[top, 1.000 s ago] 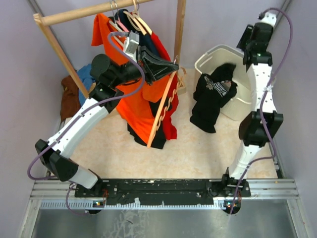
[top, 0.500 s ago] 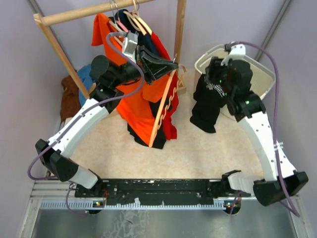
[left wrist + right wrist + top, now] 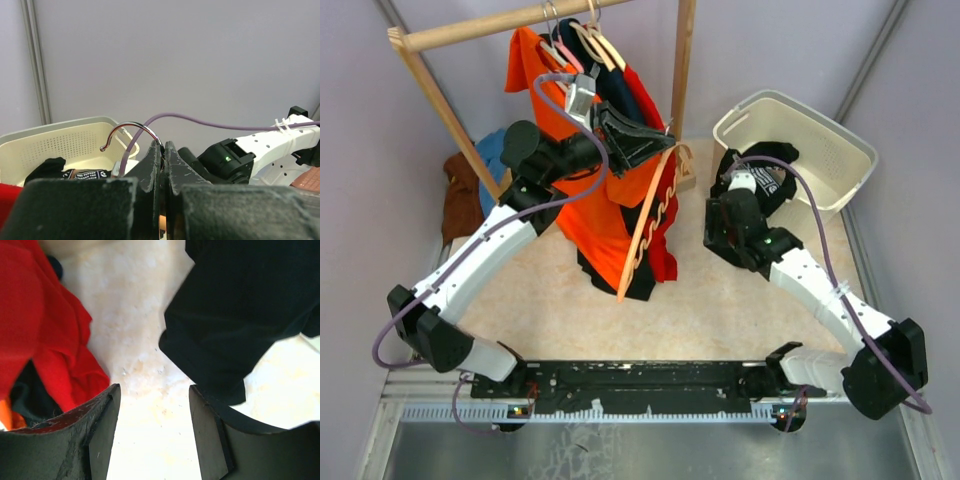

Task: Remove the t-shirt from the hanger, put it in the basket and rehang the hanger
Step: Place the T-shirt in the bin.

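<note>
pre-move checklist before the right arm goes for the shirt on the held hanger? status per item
1. Left hand shut on hanger hook: ok.
2. Wooden hanger hangs tilted from left hand: ok.
3. Right hand open and empty: ok.
4. Right hand touching red fabric: not ok, the fabric lies off to one side.
5. Black garment clear of right hand's fingers: cannot tell.
6. Which garment sits on the held hanger: cannot tell, since orange, red and dark cloth overlap.
</note>
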### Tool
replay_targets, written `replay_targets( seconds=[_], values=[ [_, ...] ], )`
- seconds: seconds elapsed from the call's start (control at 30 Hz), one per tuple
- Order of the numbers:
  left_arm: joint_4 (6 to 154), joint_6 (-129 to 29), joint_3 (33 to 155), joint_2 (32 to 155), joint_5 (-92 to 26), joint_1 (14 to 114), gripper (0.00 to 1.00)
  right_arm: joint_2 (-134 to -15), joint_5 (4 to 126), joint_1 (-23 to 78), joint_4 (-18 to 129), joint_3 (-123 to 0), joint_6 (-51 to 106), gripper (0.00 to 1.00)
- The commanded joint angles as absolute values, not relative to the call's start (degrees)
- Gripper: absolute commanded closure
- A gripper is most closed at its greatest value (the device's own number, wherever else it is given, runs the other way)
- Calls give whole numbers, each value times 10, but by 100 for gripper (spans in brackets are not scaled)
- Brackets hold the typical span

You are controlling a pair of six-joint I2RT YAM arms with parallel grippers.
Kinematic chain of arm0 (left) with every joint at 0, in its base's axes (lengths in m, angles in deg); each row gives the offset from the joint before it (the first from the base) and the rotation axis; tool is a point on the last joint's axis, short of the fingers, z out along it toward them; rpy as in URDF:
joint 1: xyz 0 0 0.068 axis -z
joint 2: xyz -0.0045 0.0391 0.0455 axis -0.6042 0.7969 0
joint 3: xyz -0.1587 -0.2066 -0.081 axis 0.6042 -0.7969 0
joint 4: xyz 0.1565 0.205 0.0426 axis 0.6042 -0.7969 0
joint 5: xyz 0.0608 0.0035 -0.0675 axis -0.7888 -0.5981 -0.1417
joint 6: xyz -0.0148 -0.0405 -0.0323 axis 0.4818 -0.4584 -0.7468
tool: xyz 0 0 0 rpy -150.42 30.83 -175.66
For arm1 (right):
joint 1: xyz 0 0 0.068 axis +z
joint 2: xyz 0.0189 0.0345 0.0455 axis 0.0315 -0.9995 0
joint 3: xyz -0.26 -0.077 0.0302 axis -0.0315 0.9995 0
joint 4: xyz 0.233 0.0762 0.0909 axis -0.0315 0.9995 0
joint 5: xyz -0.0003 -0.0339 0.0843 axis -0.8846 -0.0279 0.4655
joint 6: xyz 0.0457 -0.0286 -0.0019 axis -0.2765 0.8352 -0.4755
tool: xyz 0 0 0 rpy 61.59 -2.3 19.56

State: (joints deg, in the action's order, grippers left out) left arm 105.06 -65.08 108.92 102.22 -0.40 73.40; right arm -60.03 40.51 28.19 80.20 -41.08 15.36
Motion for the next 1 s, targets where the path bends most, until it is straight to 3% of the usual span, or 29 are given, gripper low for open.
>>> replay_targets(
  seconds=[0.0, 0.53, 0.97],
  values=[
    [1091, -659, 1080, 991, -11, 731, 100, -590, 375, 286, 760, -391, 115, 43],
    [1145, -674, 1080, 1013, -23, 731, 100, -775, 310, 286, 634, -397, 96, 43],
    [1160, -685, 1100, 1046, -4, 731, 100, -850, 276, 286, 575, -402, 88, 53]
  ],
)
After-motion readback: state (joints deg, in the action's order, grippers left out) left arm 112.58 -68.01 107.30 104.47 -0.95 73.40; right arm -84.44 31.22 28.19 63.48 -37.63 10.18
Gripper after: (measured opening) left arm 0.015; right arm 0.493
